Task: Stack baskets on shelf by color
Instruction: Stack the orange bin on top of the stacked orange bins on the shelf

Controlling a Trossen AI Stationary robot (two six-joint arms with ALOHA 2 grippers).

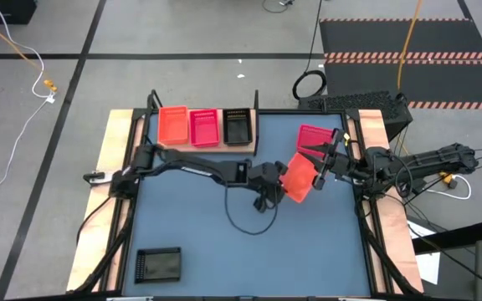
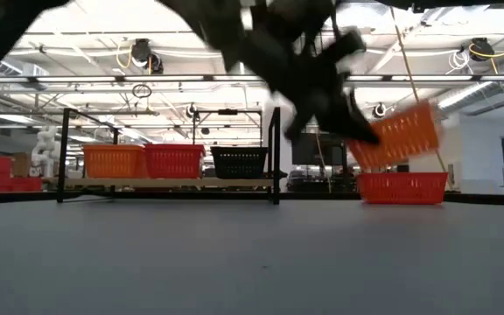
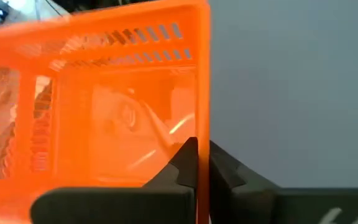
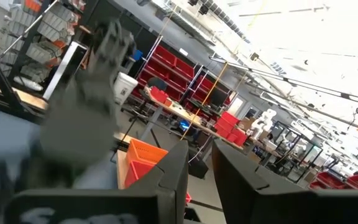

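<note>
While L gripper (image 3: pixel 197 163) pinches one thin side wall of an orange basket (image 1: pixel 298 180), the basket hangs tilted off the table (image 1: pixel 224 251), mid-right of it, w/ most of its body out to one side of the fingers. Grip is shut on the rim only, near a corner; wrist view shows wall edge between the two dark fingertips (image 3: pixel 184 160). R gripper (image 1: pixel 325 160) sits just beside same basket on far side, fingers only slightly open, holding nothing; whether it touches the basket, can't tell. Pink basket (image 1: pixel 313 137) lies on table directly behind the lifted one, low view puts it just under it. Shelf (image 1: pixel 207 149) at back-left carries three baskets in a row: orange (image 1: pixel 172 124), pink (image 1: pixel 203 127), black (image 1: pixel 238 126). One more black basket (image 1: pixel 158 264) near front-left corner. Risks, as I judge: (1) edge pinch on slick plastic w/ load off-centre, so basket could swivel or slip out during carry to shelf; (2) R gripper so close that L arm's sweep leftward could clip it, or basket could snag on its fingers; (3) tilted basket arriving at orange stack may not nest, catch a rim, shove the shelf row; (4) black uprights of shelf are narrow clearance for a dangling basket.
</note>
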